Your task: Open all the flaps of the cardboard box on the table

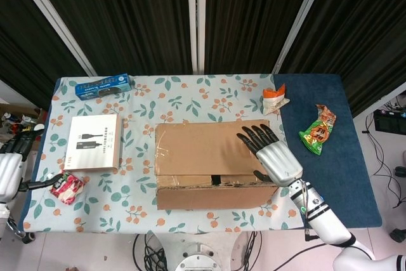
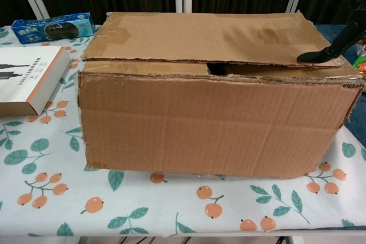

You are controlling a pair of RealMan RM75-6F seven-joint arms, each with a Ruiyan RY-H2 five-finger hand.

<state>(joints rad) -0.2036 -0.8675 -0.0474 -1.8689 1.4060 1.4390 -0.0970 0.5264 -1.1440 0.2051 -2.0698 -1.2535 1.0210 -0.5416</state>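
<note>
The cardboard box [image 1: 216, 164] sits at the near middle of the bench [image 1: 190, 103], its far flap lying flat and closed, its near flap hanging open down the front. The right hand [image 1: 269, 152] is over the box's right end, fingers spread and holding nothing; in the chest view a dark fingertip [image 2: 313, 57] touches the top flap near its edge. The left hand [image 1: 9, 168] is off the bench's left edge, fingers apart and empty, beside a red snack packet [image 1: 66, 188]. Behind that lies a white box [image 1: 94, 142], then a blue carton [image 1: 103, 85] at the far edge. A green snack bag [image 1: 317, 131] lies to the far right.
</note>
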